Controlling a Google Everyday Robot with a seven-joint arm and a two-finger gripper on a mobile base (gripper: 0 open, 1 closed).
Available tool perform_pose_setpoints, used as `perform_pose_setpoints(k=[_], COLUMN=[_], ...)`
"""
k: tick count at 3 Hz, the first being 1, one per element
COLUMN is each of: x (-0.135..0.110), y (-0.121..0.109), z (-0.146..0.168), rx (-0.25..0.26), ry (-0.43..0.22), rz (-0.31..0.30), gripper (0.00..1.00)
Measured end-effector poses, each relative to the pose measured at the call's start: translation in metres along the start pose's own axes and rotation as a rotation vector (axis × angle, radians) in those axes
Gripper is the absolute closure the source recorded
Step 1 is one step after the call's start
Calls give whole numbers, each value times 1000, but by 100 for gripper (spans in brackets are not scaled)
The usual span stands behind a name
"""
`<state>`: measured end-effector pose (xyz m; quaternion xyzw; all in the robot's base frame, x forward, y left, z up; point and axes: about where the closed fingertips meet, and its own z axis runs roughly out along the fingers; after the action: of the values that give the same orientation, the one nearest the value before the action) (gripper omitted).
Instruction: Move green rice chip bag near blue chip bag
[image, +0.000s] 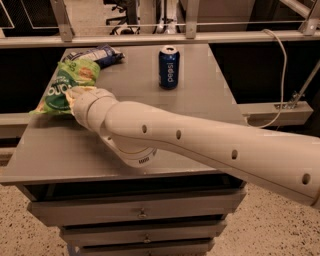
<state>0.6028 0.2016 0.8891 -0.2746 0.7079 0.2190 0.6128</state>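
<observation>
The green rice chip bag (65, 85) is at the far left of the grey table (200, 120). Its far end nearly touches the blue chip bag (97, 54), which lies at the table's back left. My gripper (75, 95) is at the end of the cream arm, on the near right side of the green bag. It is mostly hidden behind the wrist. The green bag travels with it, so it is shut on that bag.
An upright blue Pepsi can (169, 67) stands at the back middle of the table. A metal railing (190, 36) runs behind the table. A white cable (282, 75) hangs at the right. Drawers (142, 214) are below the tabletop.
</observation>
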Motion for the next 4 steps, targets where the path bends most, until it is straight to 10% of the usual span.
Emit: perform_pose_setpoints(k=[4], x=[8], y=[-20], z=[33], rx=[85], ry=[-15], rz=[78], gripper=[100])
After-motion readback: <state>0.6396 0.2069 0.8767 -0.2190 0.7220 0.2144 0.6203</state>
